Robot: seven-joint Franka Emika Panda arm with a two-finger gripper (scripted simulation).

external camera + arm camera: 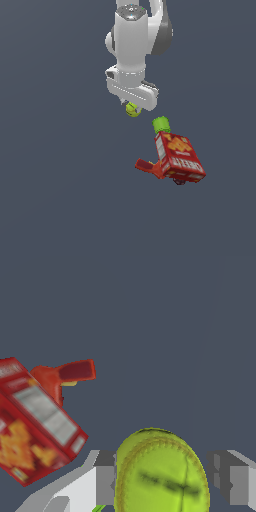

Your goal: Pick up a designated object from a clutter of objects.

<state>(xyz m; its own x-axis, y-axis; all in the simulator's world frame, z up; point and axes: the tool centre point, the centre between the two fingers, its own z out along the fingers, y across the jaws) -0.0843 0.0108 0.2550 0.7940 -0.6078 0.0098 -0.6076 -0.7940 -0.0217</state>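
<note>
The designated object, a small yellow-green roundish lump (133,110), sits between the fingers of my gripper (133,107), away from the heap toward the exterior view's left and higher in that picture. In the wrist view the lump (162,471) fills the space between the two grey fingers (104,483), and the gripper (167,481) is shut on it. The rest of the clutter lies toward the exterior view's right: a red printed box (179,157), a bright green cylinder-like object (161,124) at its far end, and an orange-red flat piece (146,166) by its near-left corner.
The wrist view shows the red box (35,426) and the orange-red piece (65,376) off to one side of the gripper, apart from it. Plain dark grey floor (60,190) lies all round the heap.
</note>
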